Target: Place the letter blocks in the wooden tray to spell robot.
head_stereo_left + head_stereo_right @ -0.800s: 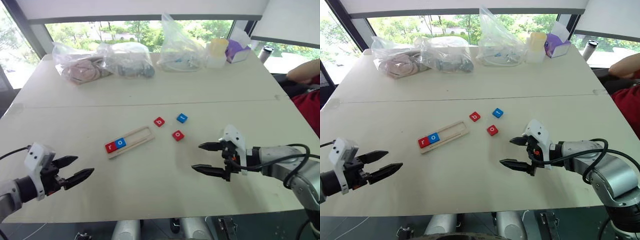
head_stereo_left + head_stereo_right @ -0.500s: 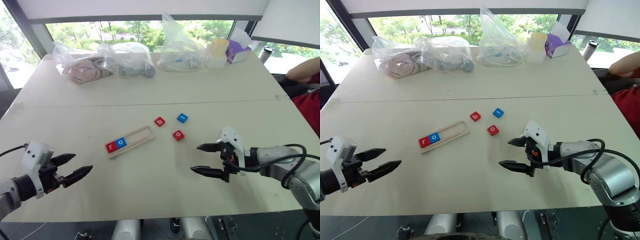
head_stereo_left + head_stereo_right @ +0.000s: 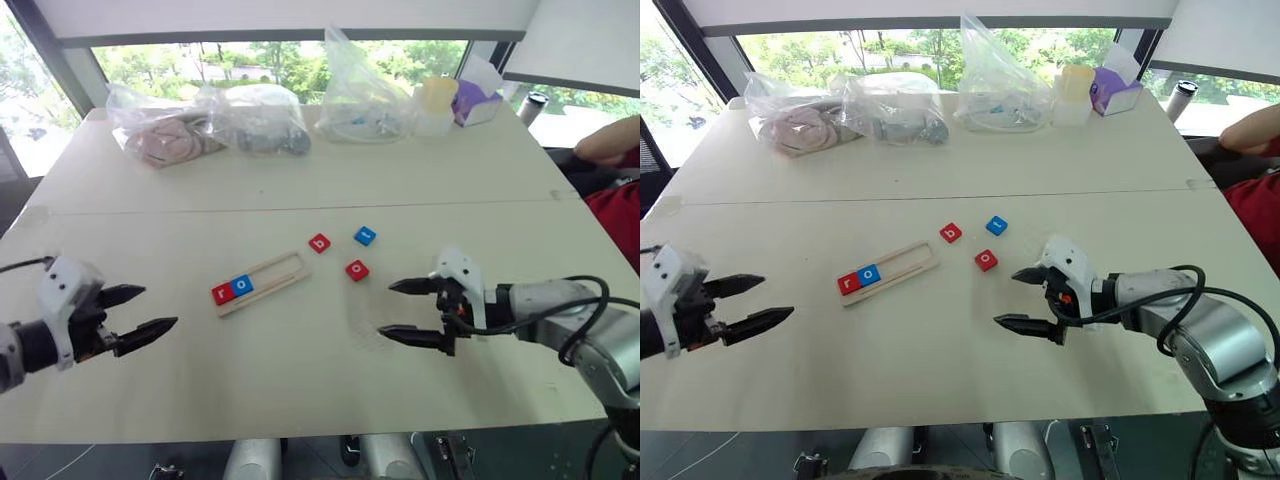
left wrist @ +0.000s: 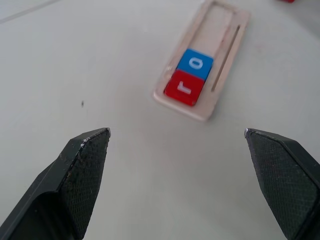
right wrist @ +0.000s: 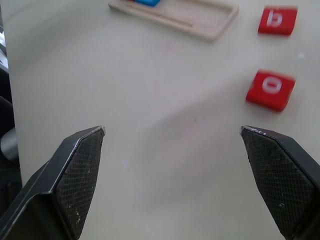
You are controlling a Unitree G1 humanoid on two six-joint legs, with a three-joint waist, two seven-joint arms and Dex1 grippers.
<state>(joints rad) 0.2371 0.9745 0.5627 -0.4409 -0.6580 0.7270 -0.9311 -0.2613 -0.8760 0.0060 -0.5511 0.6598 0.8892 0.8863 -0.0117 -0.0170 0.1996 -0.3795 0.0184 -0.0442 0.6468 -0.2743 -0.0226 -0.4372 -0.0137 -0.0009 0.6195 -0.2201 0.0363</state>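
Head view: my left end effector [image 3: 135, 309] has drifted outward, fingers apart and empty; right end effector [image 3: 402, 309] also open and empty. Left wrist: wooden tray [image 4: 220, 60] holds r, o. Right wrist: loose b [image 5: 277, 20] waits on the counter [image 5: 165, 130], next to be placed.

Bright daylight from rear windows [image 3: 270, 60], soft shadows, sharp focus

Office or lab meeting room: long pale matte table [image 3: 300, 180] under a wide window [image 3: 250, 60] with trees outside. Along the table's far edge sit clear plastic bags of items [image 3: 205, 125], a purple tissue box [image 3: 475, 100], a yellowish lidded cup [image 3: 435, 105].
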